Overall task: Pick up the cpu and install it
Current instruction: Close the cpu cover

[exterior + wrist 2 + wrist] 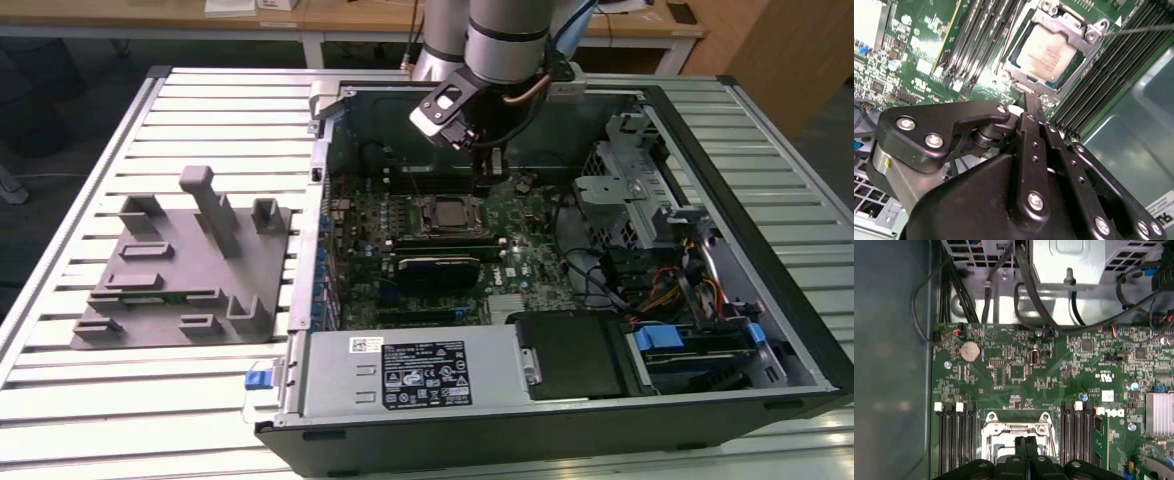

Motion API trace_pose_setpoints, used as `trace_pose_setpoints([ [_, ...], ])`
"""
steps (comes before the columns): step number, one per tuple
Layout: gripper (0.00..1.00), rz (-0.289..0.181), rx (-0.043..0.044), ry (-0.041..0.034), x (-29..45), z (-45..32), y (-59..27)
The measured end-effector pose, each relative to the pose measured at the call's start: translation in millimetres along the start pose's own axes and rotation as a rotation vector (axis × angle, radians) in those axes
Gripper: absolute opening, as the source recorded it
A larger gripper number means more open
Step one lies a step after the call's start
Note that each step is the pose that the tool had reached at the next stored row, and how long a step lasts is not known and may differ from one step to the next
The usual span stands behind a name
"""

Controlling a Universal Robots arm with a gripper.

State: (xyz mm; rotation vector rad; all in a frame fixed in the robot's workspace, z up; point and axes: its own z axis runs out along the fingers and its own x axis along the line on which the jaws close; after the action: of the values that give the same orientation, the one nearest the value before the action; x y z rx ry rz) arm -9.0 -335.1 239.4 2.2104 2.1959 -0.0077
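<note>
Second wrist view: tool [1030,102] pinched together over seated cpu [1046,55] (memory slots [976,45] flanking).

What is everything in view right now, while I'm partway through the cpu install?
cpu: one, silvery-grey, lying in the socket
socket: one, metal-framed, on the motherboard
motherboard: one, green, inside the computer case
coin battery: one, silver, on the motherboard
computer case: one, black, open, on the table
power supply: one, grey metal with a label, at the case's near end
fixture plate: one, grey plastic with upright posts, on the table at the exterior view's left of the case
table: one, silver, slatted
arm: one, grey, over the case
gripper: one, black, shut, close to the socket
</note>
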Motion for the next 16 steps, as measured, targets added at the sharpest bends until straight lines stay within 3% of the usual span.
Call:
trace_pose_setpoints([
  [5, 0.11, 0.001, 0.0001, -0.0003, -1.9, 1.5, -8.9],
  [16, 0.11, 0.001, 0.0001, -0.0002, -4.5, 6.9, -19.7],
])
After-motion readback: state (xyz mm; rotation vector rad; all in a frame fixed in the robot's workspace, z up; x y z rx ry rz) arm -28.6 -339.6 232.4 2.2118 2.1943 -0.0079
